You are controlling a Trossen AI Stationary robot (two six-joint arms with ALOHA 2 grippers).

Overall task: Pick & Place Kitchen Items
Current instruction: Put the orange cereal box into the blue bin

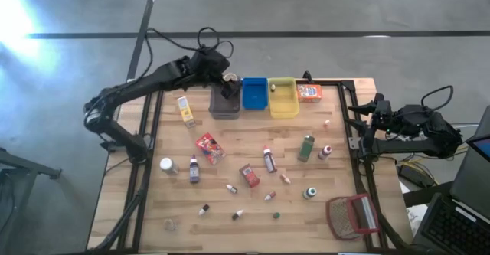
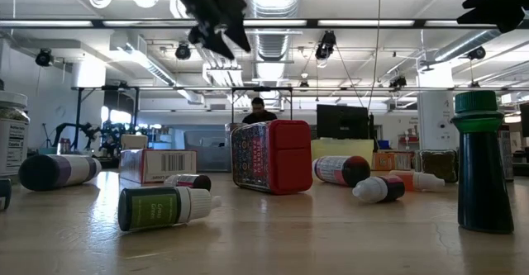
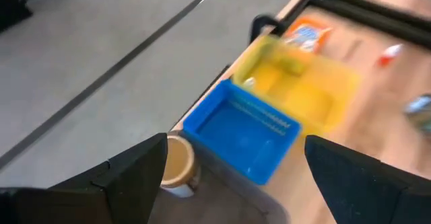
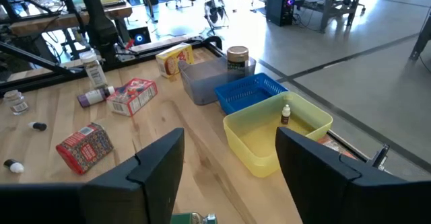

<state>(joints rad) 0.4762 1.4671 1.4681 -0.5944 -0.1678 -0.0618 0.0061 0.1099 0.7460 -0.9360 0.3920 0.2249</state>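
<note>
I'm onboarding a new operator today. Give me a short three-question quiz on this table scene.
1. True or false: the yellow bin holds a small bottle.
2. Which bin sits between the other two? A grey, B blue, C yellow.
3. Fill in: the left gripper hovers over the ___ bin.

Key: 1 true. 2 B, the blue bin. 3 grey, the grey bin; its fingers are open.
</note>
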